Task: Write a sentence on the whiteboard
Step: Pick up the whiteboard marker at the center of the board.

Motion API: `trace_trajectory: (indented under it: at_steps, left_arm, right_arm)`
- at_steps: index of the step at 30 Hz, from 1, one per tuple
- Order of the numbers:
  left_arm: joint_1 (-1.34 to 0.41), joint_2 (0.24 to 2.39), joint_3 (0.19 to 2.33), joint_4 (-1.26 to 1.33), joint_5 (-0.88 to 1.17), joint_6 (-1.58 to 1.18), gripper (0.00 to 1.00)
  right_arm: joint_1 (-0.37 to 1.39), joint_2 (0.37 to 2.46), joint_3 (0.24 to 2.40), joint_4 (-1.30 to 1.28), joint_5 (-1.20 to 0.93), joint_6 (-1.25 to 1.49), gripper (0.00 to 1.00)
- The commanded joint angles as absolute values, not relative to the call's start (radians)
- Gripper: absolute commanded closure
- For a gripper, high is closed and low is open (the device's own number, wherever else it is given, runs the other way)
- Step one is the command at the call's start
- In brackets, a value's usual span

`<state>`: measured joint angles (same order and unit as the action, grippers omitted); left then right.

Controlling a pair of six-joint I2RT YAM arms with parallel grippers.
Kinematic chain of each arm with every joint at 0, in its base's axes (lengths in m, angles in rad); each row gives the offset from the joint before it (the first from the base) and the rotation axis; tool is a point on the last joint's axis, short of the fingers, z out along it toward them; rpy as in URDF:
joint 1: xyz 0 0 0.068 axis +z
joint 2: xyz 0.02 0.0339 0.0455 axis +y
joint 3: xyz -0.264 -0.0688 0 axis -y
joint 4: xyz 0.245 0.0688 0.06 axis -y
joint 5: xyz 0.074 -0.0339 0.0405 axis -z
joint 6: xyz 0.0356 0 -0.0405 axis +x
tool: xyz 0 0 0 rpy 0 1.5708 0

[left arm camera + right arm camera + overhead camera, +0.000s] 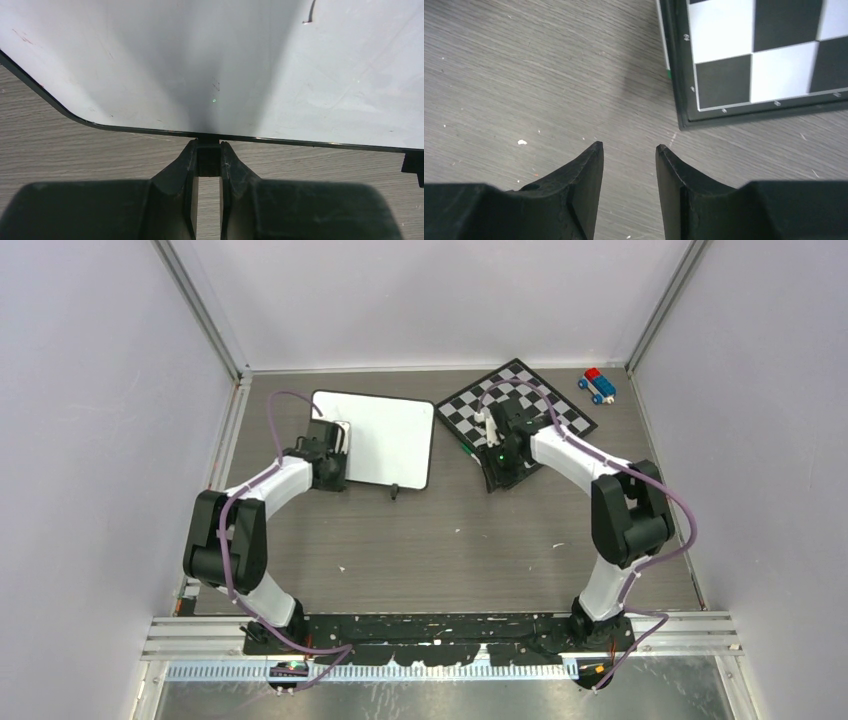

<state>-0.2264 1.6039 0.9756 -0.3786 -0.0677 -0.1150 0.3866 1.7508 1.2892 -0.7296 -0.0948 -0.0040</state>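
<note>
The left fingers (177, 172), nearly closed, pinch the edge of the whiteboard (150, 60) at their tips. The right fingers (584, 172) stand half open and empty over the worktop (524, 75), with the chessboard (769, 55) ahead to their right.

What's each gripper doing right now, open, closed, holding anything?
Left gripper: closed on the whiteboard edge.
Right gripper: open, empty, over the table beside the chessboard.

You have a grey wood-grain table (450, 540); on its far left part lies the whiteboard (385, 435), and near it on the right, turned at an angle, the checkered chessboard (560, 405). In the far right corner stands a small red-and-blue block toy (597, 386). Some white crumbs (558, 545) lie on the middle part.
</note>
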Motion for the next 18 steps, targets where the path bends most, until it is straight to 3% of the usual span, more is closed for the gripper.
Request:
trace_trajectory:
  at_steps: [1, 18]
  left_arm:
    - [-0.218, 1.544, 0.994, -0.283, -0.061, -0.161, 1.00]
    - [-0.207, 1.528, 0.989, -0.279, -0.036, -0.173, 1.00]
  right_arm:
    - [0.404, 1.803, 1.300, -0.671, -0.081, 0.030, 0.51]
    - [0.370, 1.937, 1.351, -0.615, 0.044, 0.044, 0.41]
